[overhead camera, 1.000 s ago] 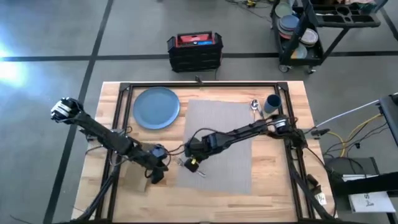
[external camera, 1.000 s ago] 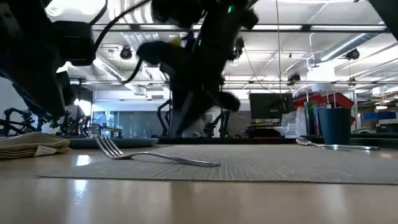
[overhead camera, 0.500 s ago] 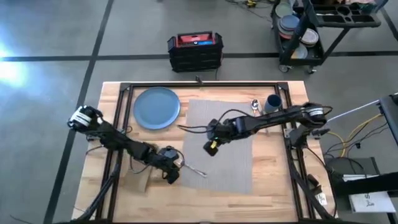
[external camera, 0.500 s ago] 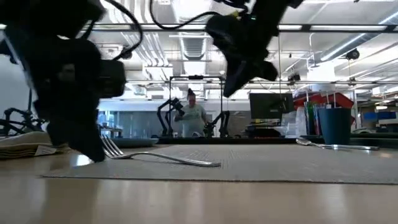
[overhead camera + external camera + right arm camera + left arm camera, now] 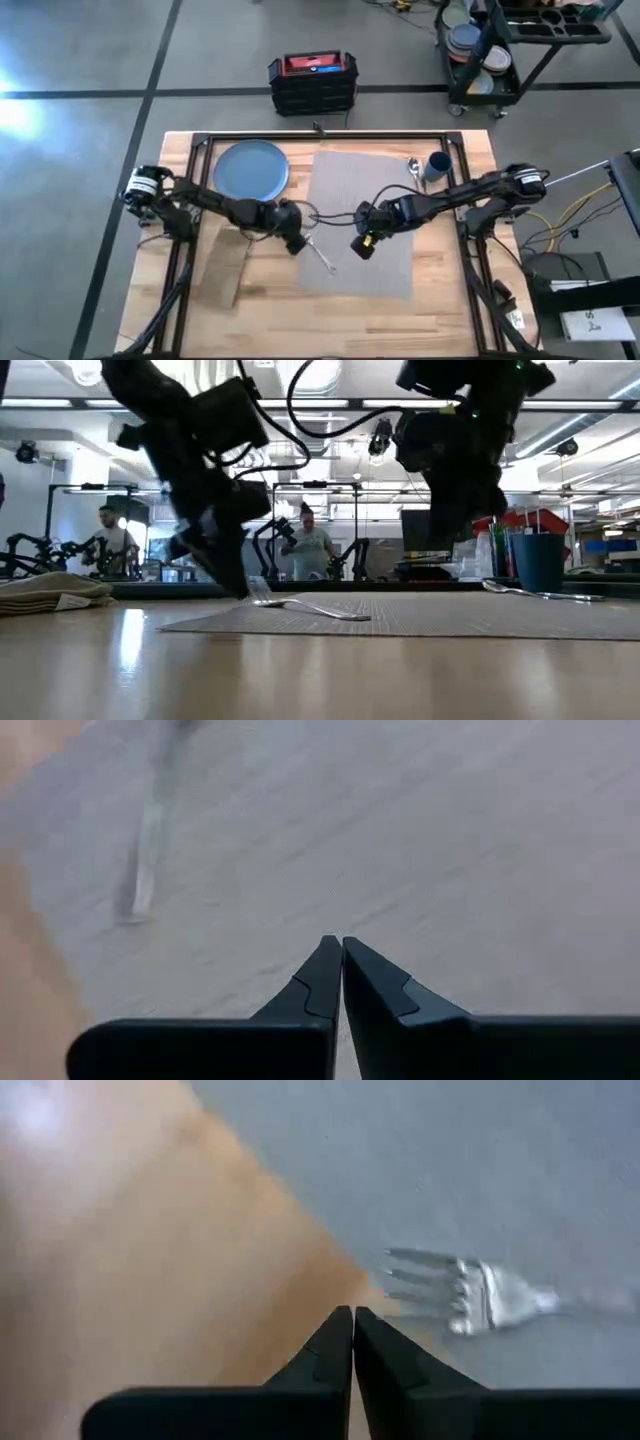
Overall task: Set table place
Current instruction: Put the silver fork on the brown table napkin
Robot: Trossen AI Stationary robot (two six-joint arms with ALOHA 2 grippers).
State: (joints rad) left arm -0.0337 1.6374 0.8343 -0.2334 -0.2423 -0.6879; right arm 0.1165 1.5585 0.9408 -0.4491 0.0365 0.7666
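Note:
The grey placemat [image 5: 360, 225] lies in the middle of the table with the silver fork [image 5: 321, 256] slanting across its near left part. The spoon [image 5: 411, 167] and the dark-blue cup [image 5: 437, 165] stand at its far right corner. The blue plate [image 5: 251, 171] sits far left, and the tan napkin [image 5: 226, 272] lies near left. My left gripper [image 5: 296, 244] is shut, low at the placemat's left edge [image 5: 330, 1270], beside the fork's tines [image 5: 445, 1288]. My right gripper [image 5: 362, 248] is shut above the placemat [image 5: 430, 840], right of the fork's handle [image 5: 145, 855]. My left gripper slants down from the table's left, its shut fingertips [image 5: 238, 588] at the placemat's left edge right beside the fork's tines. Whether they touch the placemat or the fork I cannot tell.
A black rail frame [image 5: 320, 136] runs along the table's far side. A black crate [image 5: 312, 82] stands on the floor beyond the far edge, and a cart [image 5: 495, 50] with stacked dishes at the back right. People [image 5: 312, 550] show in the room behind.
My left gripper has swung from the napkin toward the table's right and far side, down to the placemat's left edge. My right gripper has drawn away from the fork toward the right. The placemat, with the fork on it, has slid toward the right edge.

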